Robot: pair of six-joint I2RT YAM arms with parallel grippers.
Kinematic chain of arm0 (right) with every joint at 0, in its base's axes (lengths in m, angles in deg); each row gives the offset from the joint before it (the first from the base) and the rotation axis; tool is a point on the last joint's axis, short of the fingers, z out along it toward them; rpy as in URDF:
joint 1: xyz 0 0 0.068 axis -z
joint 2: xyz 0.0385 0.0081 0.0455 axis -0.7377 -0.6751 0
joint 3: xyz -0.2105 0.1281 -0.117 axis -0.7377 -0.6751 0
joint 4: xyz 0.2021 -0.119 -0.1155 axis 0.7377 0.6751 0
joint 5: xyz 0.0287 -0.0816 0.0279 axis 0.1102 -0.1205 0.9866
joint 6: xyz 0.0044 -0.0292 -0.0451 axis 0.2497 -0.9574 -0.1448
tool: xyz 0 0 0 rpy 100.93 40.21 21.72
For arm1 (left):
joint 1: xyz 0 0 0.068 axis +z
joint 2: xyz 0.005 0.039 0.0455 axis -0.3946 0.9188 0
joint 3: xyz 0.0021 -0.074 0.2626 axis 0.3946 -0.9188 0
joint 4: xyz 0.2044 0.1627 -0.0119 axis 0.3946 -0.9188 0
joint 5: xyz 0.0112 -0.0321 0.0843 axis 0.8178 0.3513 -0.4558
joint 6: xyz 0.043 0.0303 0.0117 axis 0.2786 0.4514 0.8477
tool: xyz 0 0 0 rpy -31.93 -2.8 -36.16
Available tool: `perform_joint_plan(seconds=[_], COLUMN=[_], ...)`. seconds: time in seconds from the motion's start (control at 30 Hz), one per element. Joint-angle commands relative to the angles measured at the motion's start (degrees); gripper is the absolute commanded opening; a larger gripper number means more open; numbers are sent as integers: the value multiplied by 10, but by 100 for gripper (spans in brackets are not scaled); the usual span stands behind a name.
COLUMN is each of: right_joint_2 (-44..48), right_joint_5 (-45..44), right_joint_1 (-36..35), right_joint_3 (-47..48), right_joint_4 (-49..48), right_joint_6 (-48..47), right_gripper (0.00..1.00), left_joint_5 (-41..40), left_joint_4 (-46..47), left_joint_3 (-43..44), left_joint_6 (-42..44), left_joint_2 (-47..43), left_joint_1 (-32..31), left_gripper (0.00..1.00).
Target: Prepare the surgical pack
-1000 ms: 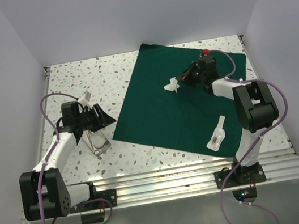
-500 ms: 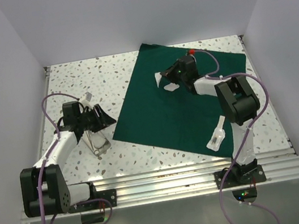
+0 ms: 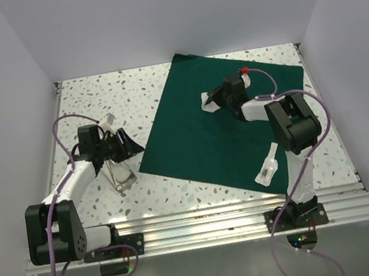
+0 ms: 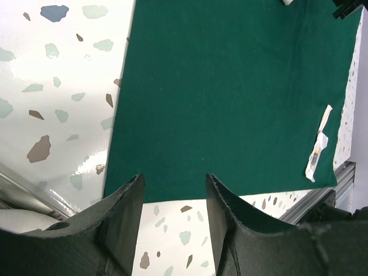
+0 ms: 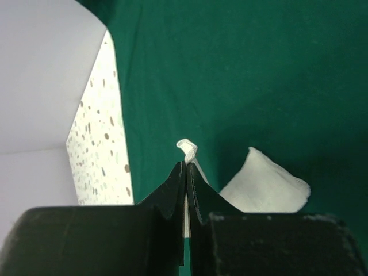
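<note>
So the only thing moving here is the right arm: over the last second the right gripper (image 3: 216, 99) swings leftward across the drape (image 3: 191, 133), then eases back a little, carrying the gauze pad (image 3: 207, 104) the whole way. Its jaws are pinched completely shut on a thin corner of that pad, and a second pad lies on the drape to one side in the wrist view. The left gripper (image 3: 127, 145) hasn't budged; its jaws sit about half open with nothing between them, parked by the small steel tray (image 3: 121, 177) out on the bare worktop (image 3: 100, 99). My read is that the gauze is being taken toward the middle of the cloth, so we're at the loading stage, with the tray not yet on the drape and no folding started. The drape lies flat and unfolded on the right half of the worktop, turned like a diamond: one corner points at the back wall, another at the left arm. It looks near square, so no real long axis. The packaged instrument (image 3: 266, 165) near its front corner lies diagonally.
</note>
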Motion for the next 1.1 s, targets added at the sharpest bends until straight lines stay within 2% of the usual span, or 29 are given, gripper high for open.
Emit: perform_joint_plan(seconds=[0.0,0.53,0.8,1.07], right_joint_2=[18,63,78,63], right_joint_5=[-48,-104,-133,-161], right_joint_1=[-3,-18,-32,-41], right_joint_3=[-17,-59,-85,-90], right_joint_4=[-20,38,46,25], right_joint_6=[-7,-26,-34,-4], right_gripper=[0,0,0,0], left_joint_5=[14,23,27,29], left_joint_4=[27,28,28,30], left_joint_3=[7,7,4,5], left_joint_6=[15,16,16,14], left_joint_2=[2,4,2,5], left_joint_1=[-4,-4,-4,-4], left_gripper=[50,50,50,50])
